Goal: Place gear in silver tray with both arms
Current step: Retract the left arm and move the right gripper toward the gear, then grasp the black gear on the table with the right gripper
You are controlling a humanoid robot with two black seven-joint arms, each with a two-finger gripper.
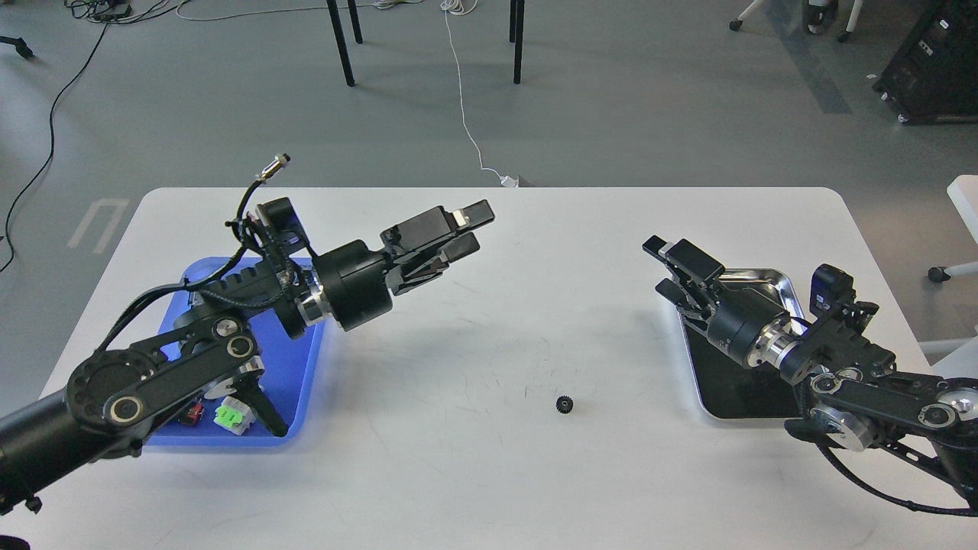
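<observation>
A small black gear [565, 404] lies alone on the white table, right of centre and near the front. The silver tray [764, 273] with its dark inner surface stands at the right, partly hidden by my right arm. My left gripper [481, 226] is open and empty, raised over the table's middle left, well back and left of the gear. My right gripper [655, 265] is open and empty, just left of the tray's far left corner and pointing left, above and right of the gear.
A blue plastic tray [306, 382] at the left holds a green-and-white part [233, 416] and a small red part [191, 412], partly under my left arm. Table edges are in view at the back, left and right. Chair legs and cables lie on the floor beyond.
</observation>
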